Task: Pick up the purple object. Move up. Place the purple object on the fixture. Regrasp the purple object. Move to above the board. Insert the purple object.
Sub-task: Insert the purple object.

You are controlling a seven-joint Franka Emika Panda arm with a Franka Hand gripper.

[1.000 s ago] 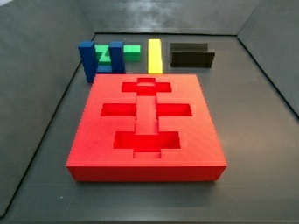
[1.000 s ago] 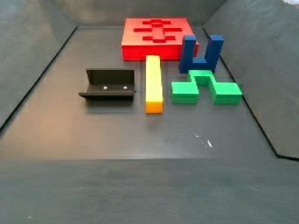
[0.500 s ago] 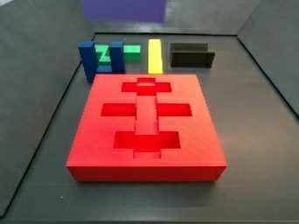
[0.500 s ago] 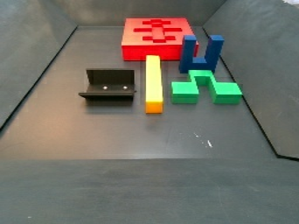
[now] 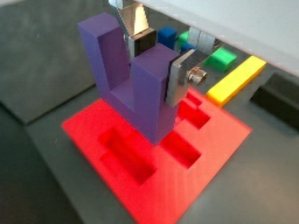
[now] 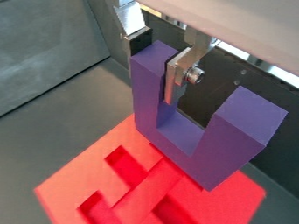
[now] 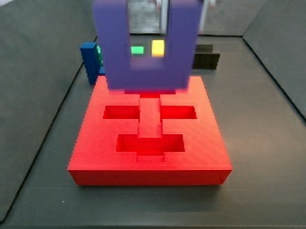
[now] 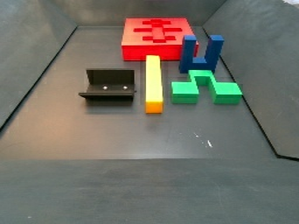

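Dark grey floor, walled bay. Gripper (image 5: 160, 59) clamps purple object (image 5: 135, 79) above board (image 5: 163, 166); arm cropped, fingertips partly hidden.

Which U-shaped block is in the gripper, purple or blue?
The purple object: the gripper is clamped on one prong, over the board. The blue block stands free on the floor.

The purple object (image 5: 138, 77) sits between the silver plates of the gripper (image 5: 162, 54) above the red board (image 7: 148, 134). The fixture (image 8: 110, 86) is black, the bar (image 8: 152, 82) yellow.
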